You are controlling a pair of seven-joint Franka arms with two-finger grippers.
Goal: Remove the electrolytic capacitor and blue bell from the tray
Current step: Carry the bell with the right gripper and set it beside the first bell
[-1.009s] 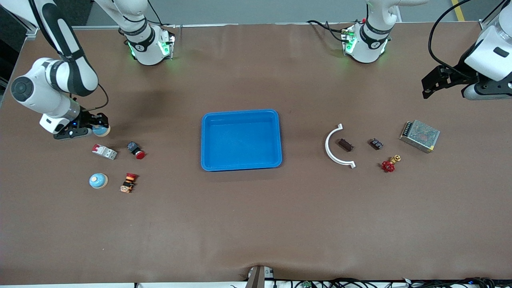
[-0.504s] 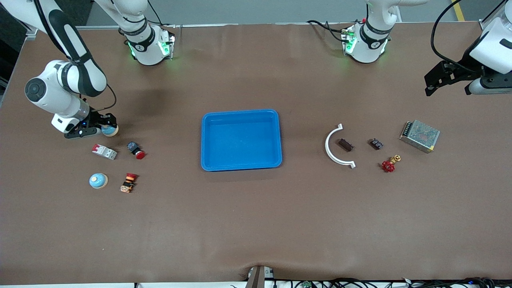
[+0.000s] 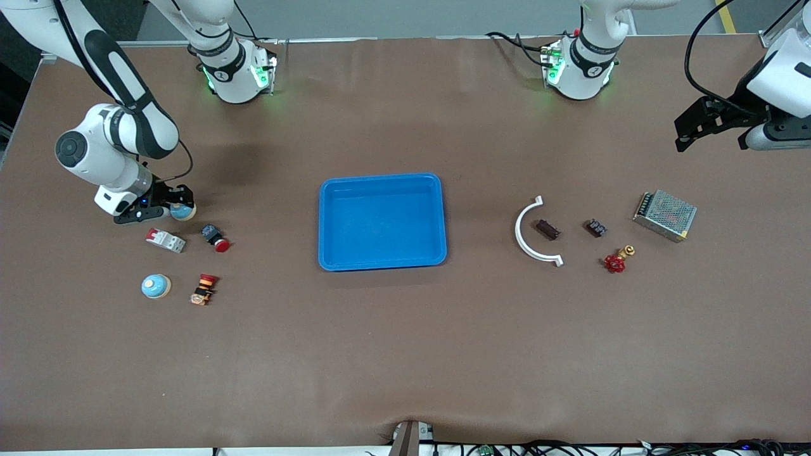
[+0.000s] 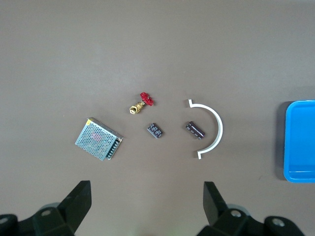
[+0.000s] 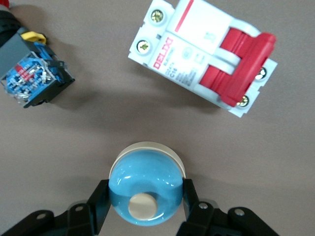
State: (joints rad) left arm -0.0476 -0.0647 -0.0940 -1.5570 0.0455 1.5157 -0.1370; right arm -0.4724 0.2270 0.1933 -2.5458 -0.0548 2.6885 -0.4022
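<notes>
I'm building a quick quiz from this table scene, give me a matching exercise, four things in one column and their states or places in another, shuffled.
Things:
1. held bell
2. second bell
3. blue tray
4. left gripper

States or places:
A. open, up over the left arm's end of the table
B. mid-table, nothing in it
C. clamped in the right gripper
D. resting on the table beside an orange and red switch

Pairs: 1-C, 2-D, 3-B, 4-A

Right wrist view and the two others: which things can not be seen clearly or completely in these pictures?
- Red emergency push button, right wrist view: its red head is cut off by the picture edge.
- Blue plastic tray, left wrist view: cut off by the edge.
- Round blue bell, front view: partly hidden by the right gripper shut on it.
- Small dark capacitor, front view: markings too small.
</notes>
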